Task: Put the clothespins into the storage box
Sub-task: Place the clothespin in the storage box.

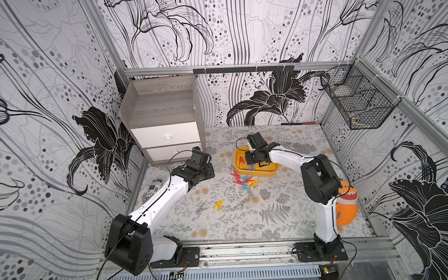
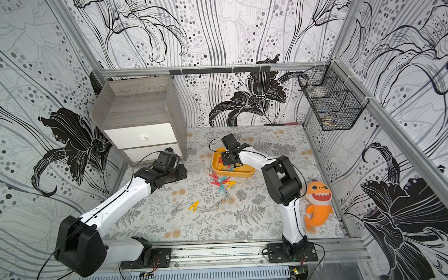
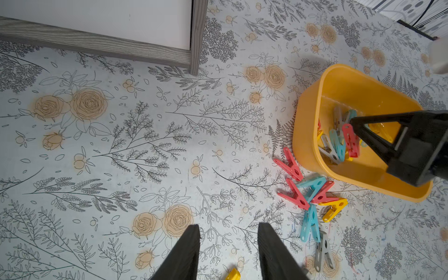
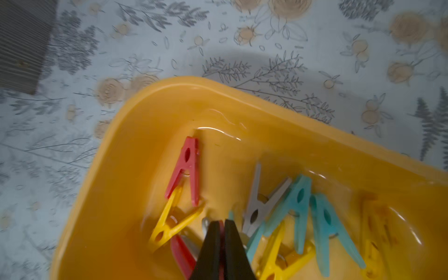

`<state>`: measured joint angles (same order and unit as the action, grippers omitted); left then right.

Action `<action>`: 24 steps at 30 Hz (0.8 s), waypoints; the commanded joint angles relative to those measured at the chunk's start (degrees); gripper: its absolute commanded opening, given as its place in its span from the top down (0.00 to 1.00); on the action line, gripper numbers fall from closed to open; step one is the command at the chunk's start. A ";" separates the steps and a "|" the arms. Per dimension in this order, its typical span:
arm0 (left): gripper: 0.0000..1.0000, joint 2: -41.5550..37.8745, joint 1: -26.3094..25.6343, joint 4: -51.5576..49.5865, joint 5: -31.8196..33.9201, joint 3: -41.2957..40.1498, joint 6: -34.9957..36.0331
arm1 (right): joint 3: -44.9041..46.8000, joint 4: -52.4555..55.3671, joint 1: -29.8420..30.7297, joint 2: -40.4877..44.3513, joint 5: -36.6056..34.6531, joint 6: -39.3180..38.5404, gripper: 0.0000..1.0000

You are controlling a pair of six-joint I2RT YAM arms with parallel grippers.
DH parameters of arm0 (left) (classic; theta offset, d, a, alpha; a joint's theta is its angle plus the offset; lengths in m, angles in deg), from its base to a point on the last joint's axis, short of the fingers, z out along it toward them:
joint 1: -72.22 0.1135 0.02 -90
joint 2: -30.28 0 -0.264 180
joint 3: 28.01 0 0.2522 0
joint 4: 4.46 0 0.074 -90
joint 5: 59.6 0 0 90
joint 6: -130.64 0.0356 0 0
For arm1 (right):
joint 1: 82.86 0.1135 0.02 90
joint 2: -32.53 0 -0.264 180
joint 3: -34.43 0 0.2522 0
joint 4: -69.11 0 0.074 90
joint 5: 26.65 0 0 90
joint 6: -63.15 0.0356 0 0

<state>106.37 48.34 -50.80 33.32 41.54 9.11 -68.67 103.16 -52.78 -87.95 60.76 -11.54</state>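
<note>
Storage box (image 1: 270, 173): yellow-orange tub, upright, frame centre.
Clothespins inside (image 4: 300, 208): I see several, mixed colours, heaped.
Clothespins outside (image 1: 245, 182): cluster just beside box's lower-left wall; four strays (image 1: 218, 205) below.
Red clothespin (image 3: 350, 140): upright, pinched by right gripper (image 4: 221, 223).

The right wrist view is blurred. There the storage box (image 4: 169, 87) runs off the lower and right edges, and the jaws of the right gripper (image 4: 221, 221) hide most of the red clothespin (image 3: 350, 141) they pinch. In a top view the right arm (image 1: 319, 178) half hides the plush toy (image 1: 348, 200).
</note>
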 commanded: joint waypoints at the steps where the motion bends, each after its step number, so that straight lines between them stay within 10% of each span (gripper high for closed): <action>1: 0.56 -0.56 -1.32 2.84 -2.54 -2.12 -1.43 | -3.94 -1.24 -1.12 -2.67 1.19 -0.28 0.93; 8: 0.55 1.21 -5.45 2.50 -1.32 -3.50 -2.40 | -6.49 0.66 -2.22 -5.32 4.24 0.51 0.76; 24: 0.51 -1.55 -6.16 -2.96 7.42 -17.29 -8.34 | 15.19 -3.86 -3.46 21.34 5.19 0.04 0.62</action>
<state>105.30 42.11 -54.69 40.01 25.44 2.75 -56.96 99.91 -56.28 -67.32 64.76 -11.91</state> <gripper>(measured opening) 0.490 0.382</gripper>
